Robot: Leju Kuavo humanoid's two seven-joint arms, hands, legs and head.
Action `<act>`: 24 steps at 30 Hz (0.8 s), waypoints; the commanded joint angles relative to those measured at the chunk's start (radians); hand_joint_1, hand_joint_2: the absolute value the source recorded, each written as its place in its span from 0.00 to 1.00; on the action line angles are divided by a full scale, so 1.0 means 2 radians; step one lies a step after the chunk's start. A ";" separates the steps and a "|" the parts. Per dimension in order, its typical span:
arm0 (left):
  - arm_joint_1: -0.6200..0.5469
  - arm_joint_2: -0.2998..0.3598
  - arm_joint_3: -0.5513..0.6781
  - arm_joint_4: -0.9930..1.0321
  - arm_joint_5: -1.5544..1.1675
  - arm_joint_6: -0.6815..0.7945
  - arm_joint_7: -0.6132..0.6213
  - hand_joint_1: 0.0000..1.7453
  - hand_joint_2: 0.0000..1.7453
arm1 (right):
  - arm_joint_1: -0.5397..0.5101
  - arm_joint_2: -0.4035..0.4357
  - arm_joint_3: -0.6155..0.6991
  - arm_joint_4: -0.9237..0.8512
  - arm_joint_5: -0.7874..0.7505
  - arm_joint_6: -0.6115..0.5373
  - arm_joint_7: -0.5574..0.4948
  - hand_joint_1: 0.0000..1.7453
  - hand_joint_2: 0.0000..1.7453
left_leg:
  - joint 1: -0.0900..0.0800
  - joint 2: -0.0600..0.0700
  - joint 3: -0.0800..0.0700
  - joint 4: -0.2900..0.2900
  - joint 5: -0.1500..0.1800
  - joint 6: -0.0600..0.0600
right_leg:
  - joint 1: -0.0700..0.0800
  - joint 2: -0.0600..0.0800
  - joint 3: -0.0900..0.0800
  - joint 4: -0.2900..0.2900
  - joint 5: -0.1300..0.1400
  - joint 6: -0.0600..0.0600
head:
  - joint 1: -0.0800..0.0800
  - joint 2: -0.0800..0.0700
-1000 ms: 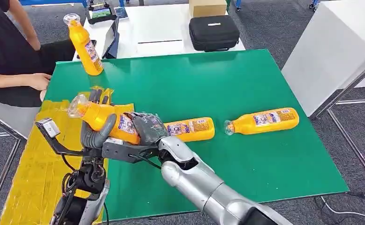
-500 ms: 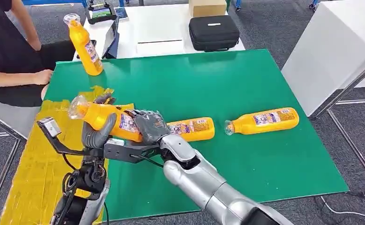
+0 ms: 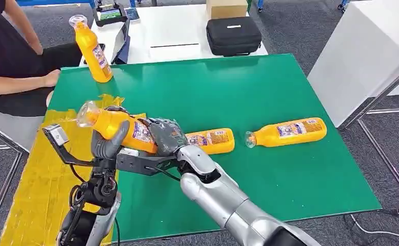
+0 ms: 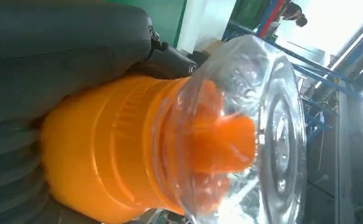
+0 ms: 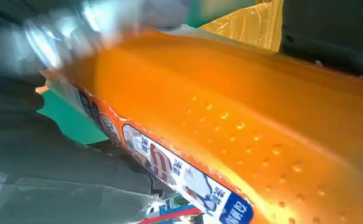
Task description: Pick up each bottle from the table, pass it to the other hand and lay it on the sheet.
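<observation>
Both hands grip one orange plastic bottle with clear cap (image 3: 116, 127): left hand (image 3: 106, 144) near its neck, right hand (image 3: 165, 136) at its base, above the green tabletop's (image 3: 269, 82) left edge beside the yellow sheet (image 3: 36, 179).

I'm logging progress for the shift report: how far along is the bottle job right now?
Nothing lies on the yellow sheet yet. One bottle is mid-handover above the sheet's edge, with the left hand and right hand both on it. Left: two bottles lying on the green table and one standing at the far corner.
</observation>
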 commanded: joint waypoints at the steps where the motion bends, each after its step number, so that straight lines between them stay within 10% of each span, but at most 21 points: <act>1: -0.047 0.005 -0.001 0.016 -0.015 0.015 -0.020 1.00 1.00 | 0.000 -0.008 -0.008 0.032 0.001 0.006 -0.017 0.00 0.00 | 0.001 0.000 0.002 0.001 -0.001 -0.001 | 0.001 -0.002 0.003 0.000 -0.001 -0.001 | 0.000 0.000; 18: -0.042 0.006 0.014 -0.001 -0.037 0.024 -0.026 1.00 1.00 | 0.001 -0.022 -0.032 0.010 0.001 0.006 -0.024 0.00 0.00 | 0.001 0.000 0.001 0.000 0.000 -0.001 | 0.001 -0.001 0.001 0.000 0.000 0.000 | 0.000 0.000; 24: -0.041 0.028 0.038 -0.038 -0.205 0.130 -0.079 1.00 1.00 | 0.031 -0.079 -0.107 -0.080 0.007 -0.025 -0.022 0.00 0.00 | 0.001 -0.001 0.000 0.000 0.000 -0.001 | 0.001 -0.002 0.001 0.000 0.000 0.000 | 0.000 0.000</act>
